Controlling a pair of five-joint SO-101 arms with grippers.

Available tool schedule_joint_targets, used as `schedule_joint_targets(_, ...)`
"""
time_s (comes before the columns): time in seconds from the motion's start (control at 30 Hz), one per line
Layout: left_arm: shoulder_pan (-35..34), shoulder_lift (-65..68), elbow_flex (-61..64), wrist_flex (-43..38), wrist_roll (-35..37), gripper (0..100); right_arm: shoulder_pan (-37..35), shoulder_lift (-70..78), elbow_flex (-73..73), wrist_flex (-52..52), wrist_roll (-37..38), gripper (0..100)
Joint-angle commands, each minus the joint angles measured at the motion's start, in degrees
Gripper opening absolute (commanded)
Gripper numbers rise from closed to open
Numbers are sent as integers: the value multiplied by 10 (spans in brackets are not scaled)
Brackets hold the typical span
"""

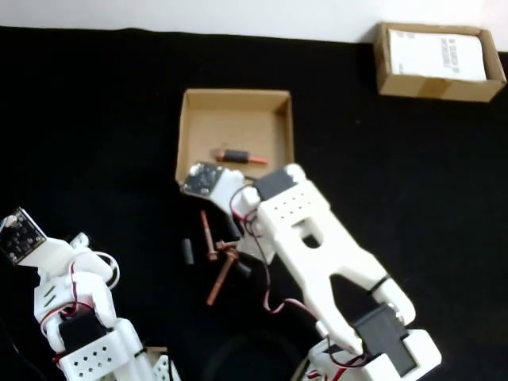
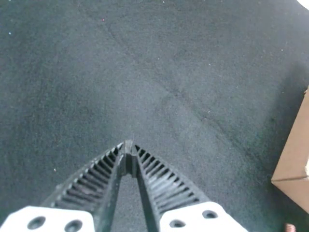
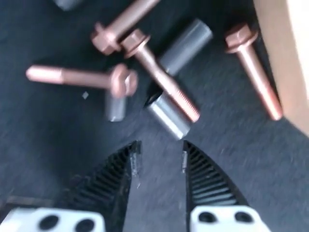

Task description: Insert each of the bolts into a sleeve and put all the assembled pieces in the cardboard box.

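Observation:
The open cardboard box holds one bolt fitted in a black sleeve. In front of the box, several copper bolts and a loose dark sleeve lie in a cluster. My right arm stretches over that cluster. My right gripper is open, just short of a grey sleeve with a bolt lying alongside it. Another bolt lies beside the box wall. My left gripper is shut on nothing above bare black cloth, with a box corner off to its side.
A second cardboard box with a white sheet inside stands at the far right corner. My left arm sits at the near left. Two more sleeves lie among the bolts. Black cloth covers the table.

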Motion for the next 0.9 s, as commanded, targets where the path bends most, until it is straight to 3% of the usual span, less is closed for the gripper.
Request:
schedule_joint_targets(0.0,8,3,10,3,-4,10,7,-24,60,-80,-2,117)
schedule_joint_targets(0.5,8,3,10,3,-5,10,7,-21,117,-151,-2,117)
schedule_joint_targets(0.87,8,3,10,3,-5,10,7,158,80,-152,-3,116)
